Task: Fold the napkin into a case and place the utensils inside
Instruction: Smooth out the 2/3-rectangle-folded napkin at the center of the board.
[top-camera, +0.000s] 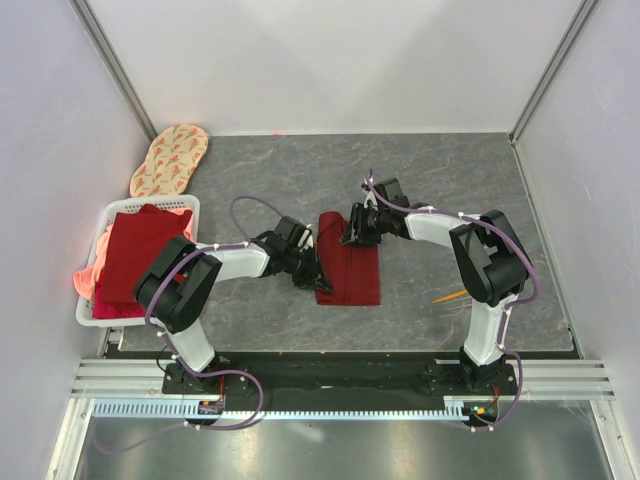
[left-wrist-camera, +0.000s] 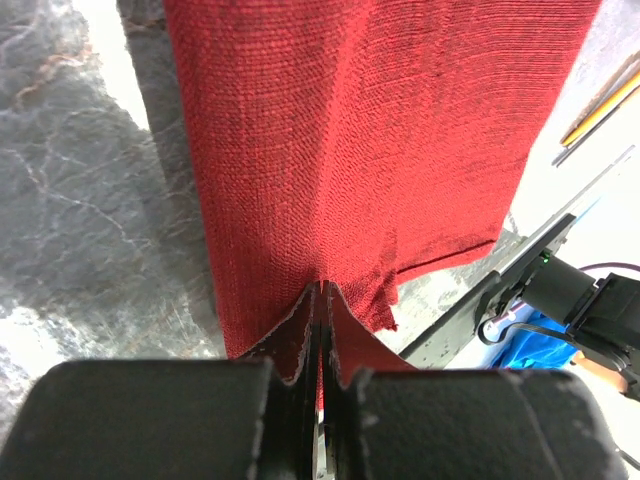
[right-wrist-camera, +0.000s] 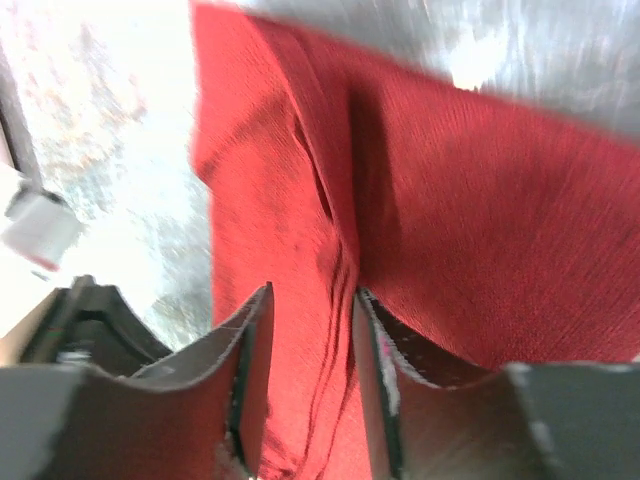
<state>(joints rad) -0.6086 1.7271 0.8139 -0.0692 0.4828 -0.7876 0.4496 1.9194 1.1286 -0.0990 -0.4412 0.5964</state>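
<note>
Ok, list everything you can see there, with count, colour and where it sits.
napkin: one, dark red, folded rectangle, table centre
utensils: few thin pieces, orange-gold and silver, count unclear, right of the napkin
basket: one, white, table's left edge
cloth stack: one, red and salmon-pink, in the basket
mat: one, beige patterned oval, far left corner
table: one, grey
left end effector: one, black, shut on napkin's edge
right end effector: one, black, open over napkin's far end

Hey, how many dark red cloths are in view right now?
2. One dark red cloth napkin lies folded centrally on the grey table; a second dark red cloth lies on top in the white basket at left. Others may be hidden beneath.
</note>
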